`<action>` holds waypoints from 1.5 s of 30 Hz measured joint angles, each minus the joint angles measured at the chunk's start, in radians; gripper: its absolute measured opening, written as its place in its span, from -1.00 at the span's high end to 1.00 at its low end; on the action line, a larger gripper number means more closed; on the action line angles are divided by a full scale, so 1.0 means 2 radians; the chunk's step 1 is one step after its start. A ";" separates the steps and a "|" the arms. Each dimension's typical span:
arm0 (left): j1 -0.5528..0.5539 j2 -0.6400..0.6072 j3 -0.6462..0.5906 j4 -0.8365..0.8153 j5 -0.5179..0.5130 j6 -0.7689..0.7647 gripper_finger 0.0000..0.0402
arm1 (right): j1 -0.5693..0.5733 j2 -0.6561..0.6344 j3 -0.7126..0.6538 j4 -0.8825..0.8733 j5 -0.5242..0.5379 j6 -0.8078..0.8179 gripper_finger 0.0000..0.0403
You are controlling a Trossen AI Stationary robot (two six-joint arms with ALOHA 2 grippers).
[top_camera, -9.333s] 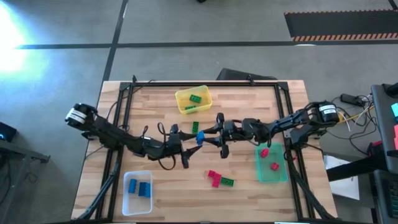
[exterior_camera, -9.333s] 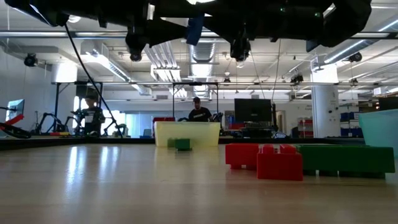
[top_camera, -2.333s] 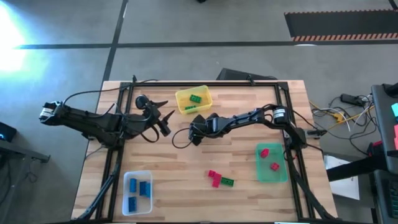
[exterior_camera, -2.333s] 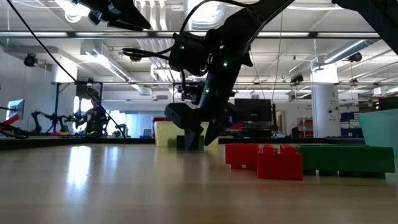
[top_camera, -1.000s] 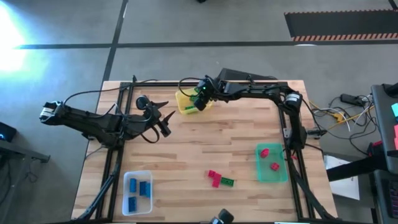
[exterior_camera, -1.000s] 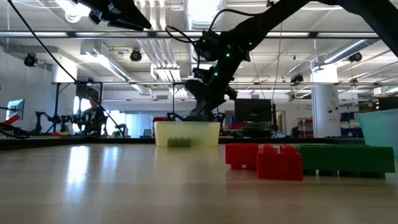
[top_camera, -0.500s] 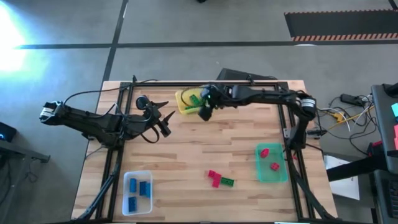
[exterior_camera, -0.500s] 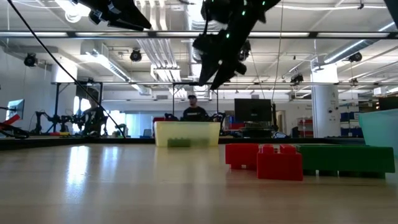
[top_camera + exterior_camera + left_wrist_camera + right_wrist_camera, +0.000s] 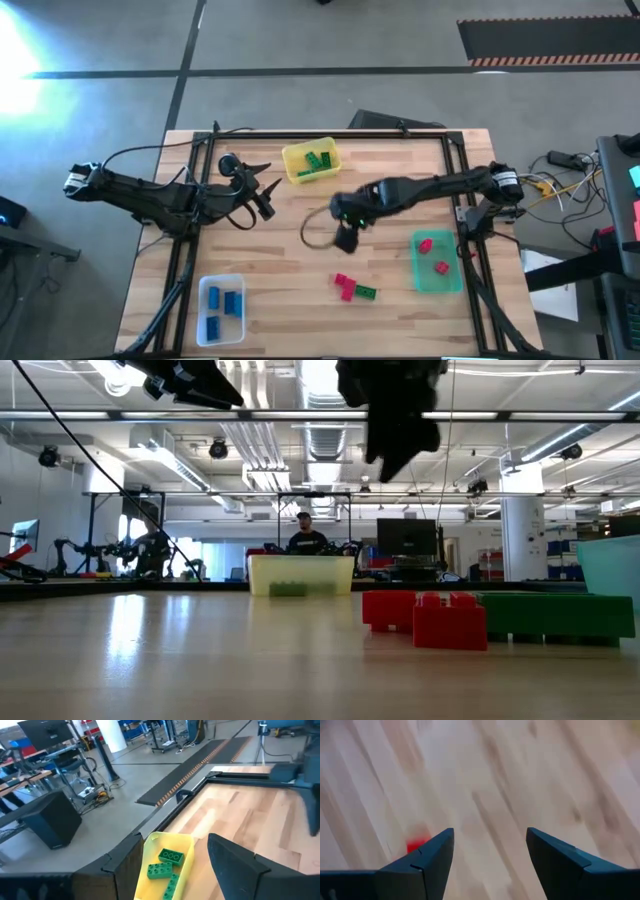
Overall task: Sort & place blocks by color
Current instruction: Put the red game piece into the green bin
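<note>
Blocks (image 9: 353, 288), red and green, are left near the green bin (image 9: 437, 262), with the empty, spread-jawed right gripper (image 9: 345, 238) now moved off the yellow bin (image 9: 311, 161); left gripper (image 9: 268, 196) parked, jaws apart.

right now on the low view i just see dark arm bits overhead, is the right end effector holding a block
Observer: No, the right end effector is open and empty, above the table's middle.
Operator: how many greens are in the yellow bin
Observer: Three green blocks lie in the yellow bin.
Operator: where's the left arm
Observer: The left end effector is open, beside that bin on its left.
</note>
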 joint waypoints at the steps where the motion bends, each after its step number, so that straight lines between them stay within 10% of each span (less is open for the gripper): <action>1: 0.000 0.000 0.000 0.000 0.007 -0.001 -0.02 | 0.011 0.000 0.000 -0.020 0.002 -0.001 -0.17; 9: -0.009 0.014 0.000 0.012 0.149 -0.056 -0.02 | 0.117 -0.012 -0.051 -0.049 0.149 -0.043 -0.11; 30: -0.115 0.345 0.094 0.171 0.231 -0.117 -0.02 | 0.142 -0.264 -0.403 0.507 0.159 -0.257 -0.11; 45: -0.106 0.472 0.154 0.169 0.260 -0.120 -0.46 | 0.142 -0.317 -0.470 0.545 0.145 -0.224 -0.11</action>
